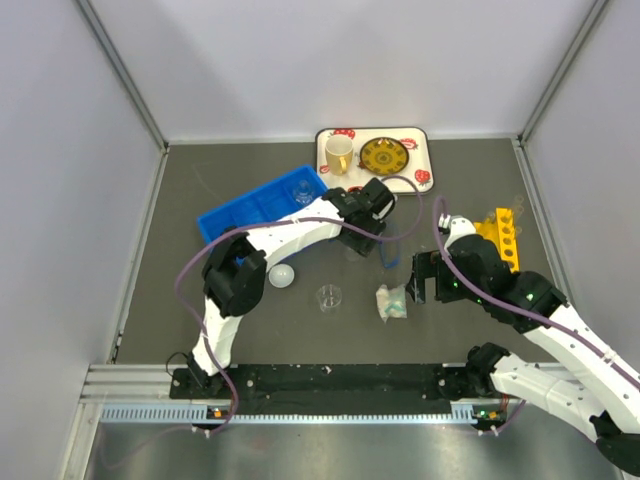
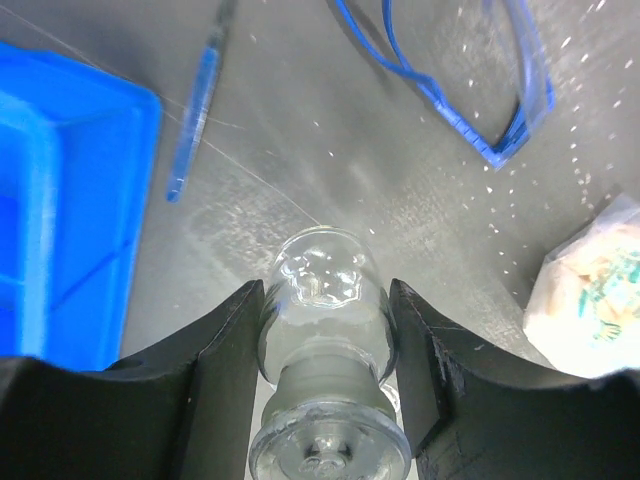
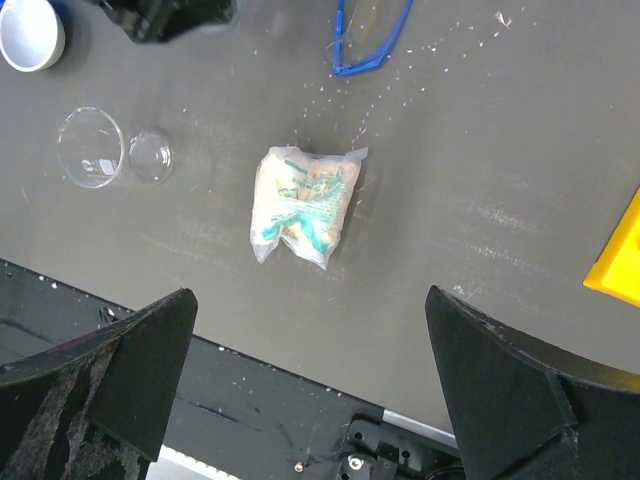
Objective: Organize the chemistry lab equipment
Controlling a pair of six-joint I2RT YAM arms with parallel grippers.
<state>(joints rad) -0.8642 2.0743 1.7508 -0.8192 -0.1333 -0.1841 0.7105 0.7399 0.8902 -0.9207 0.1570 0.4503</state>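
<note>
Top external camera, fixed above and behind the arm bases, looks down over the whole dark table (image 1: 200, 330). Left wrist camera sits low and close, looking past its own fingers (image 2: 220, 380). Right wrist camera hangs higher, aimed straight down. All three views share the white-and-teal packet (image 1: 391, 301); both wrist views also catch the blue-rimmed goggles (image 2: 470, 140).

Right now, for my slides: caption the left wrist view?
Left hand grips a clear glass stopper; blue-rimmed goggles and a blue tray lie nearby.
</note>
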